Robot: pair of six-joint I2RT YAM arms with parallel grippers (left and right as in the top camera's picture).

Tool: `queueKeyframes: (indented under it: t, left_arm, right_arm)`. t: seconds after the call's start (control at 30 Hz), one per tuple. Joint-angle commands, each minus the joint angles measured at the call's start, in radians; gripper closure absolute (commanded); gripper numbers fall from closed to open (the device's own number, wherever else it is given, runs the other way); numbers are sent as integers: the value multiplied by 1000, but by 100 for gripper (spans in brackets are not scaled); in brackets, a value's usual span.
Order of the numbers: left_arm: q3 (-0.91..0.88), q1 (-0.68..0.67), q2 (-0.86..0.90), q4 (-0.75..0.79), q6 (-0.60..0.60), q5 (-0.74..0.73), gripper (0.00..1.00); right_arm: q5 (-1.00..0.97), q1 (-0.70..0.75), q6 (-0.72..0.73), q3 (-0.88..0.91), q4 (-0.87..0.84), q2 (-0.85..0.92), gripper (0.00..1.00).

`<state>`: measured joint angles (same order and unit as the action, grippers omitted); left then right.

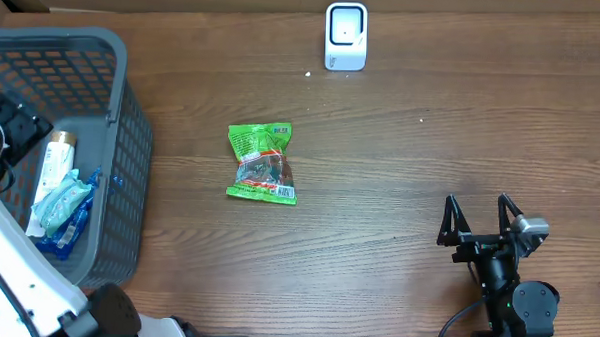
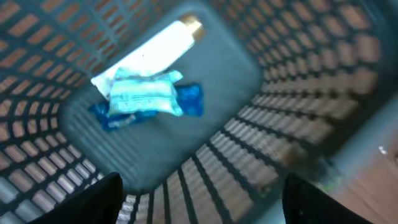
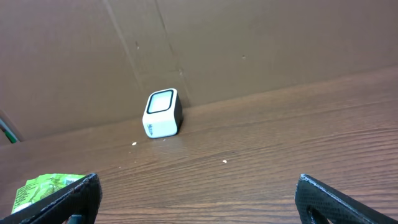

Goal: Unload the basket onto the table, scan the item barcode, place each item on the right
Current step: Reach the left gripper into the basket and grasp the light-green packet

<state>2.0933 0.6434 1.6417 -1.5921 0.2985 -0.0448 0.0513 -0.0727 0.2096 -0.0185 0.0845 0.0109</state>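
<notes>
Left claw (image 2: 202,182): fingers seen well apart, nothing held between them; poised over the inside of the grey plastic lattice basket (image 1: 130,153). Right claw (image 1: 476,207): spread wide, empty, far right of the basket.

Step judged: pick-up not yet made. A pale teal crinkled packet (image 2: 144,94) lies on the basket floor, atop a blue packet (image 2: 189,101) and against a white gold-capped tube (image 2: 155,46). It sits below the left claw, untouched. A green foil snack bag (image 1: 262,162) lies on the wooden desk (image 1: 399,192) just right of the basket. A small white box scanner (image 1: 346,35) stands further right, toward the rear.

Next move, as judged: descent onto the teal packet, closure, then carriage out of the basket to the scanner, barcode side presented.
</notes>
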Motion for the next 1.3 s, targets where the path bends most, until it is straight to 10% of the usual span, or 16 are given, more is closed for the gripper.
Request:
queueKeyframes:
  t: [0.0, 0.7, 0.87, 1.03, 1.27]
  left_arm:
    - [-187, 55, 6, 85, 39, 27, 27]
    - [-895, 78, 93, 846, -167, 176, 5]
    - [-895, 76, 162, 837, -168, 175, 32]
    - [-890, 76, 168, 829, -154, 174, 92]
    - [-769, 76, 158, 706, -131, 28, 96]
  right_arm:
    - [-6, -3, 0, 11, -4, -7, 0]
    - [-6, -3, 0, 11, -4, -7, 0]
    - [-6, -3, 0, 11, -4, -7, 0]
    - [-6, -3, 0, 11, -4, -7, 0]
    - [-6, -3, 0, 11, -4, -7, 0]
